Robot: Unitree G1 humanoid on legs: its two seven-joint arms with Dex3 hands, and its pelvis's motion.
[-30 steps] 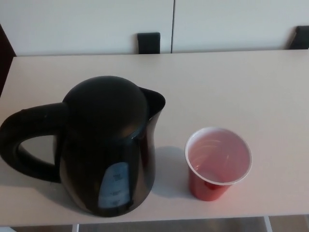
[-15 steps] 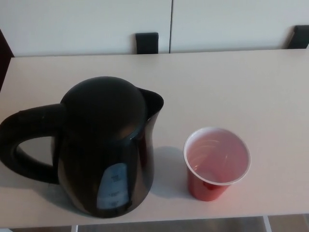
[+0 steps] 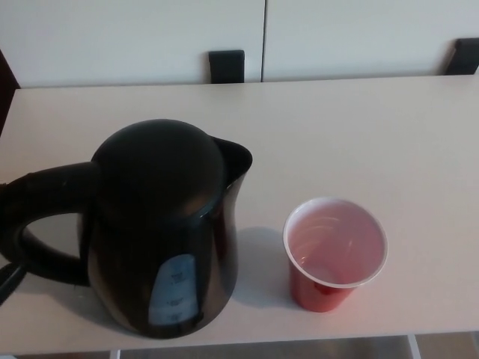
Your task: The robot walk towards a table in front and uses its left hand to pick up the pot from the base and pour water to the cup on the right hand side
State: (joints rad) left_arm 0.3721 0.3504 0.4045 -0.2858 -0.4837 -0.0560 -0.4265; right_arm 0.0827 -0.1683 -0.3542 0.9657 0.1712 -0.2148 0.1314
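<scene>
I am logging, left to right: a dark sliver (image 3: pixel 7 280), possibly my left hand, is showing under the pot's handle; I cannot tell its finger state. Black pot (image 3: pixel 161 232) is standing upright, front-left on the pale table (image 3: pixel 352 127). Red cup (image 3: pixel 334 253) is standing just beside it, apart, interior looking empty.

Slim black sliver of the robot's left hand (image 3: pixel 6 280), beside the black plastic kettle (image 3: pixel 161 224), under its handle.
</scene>
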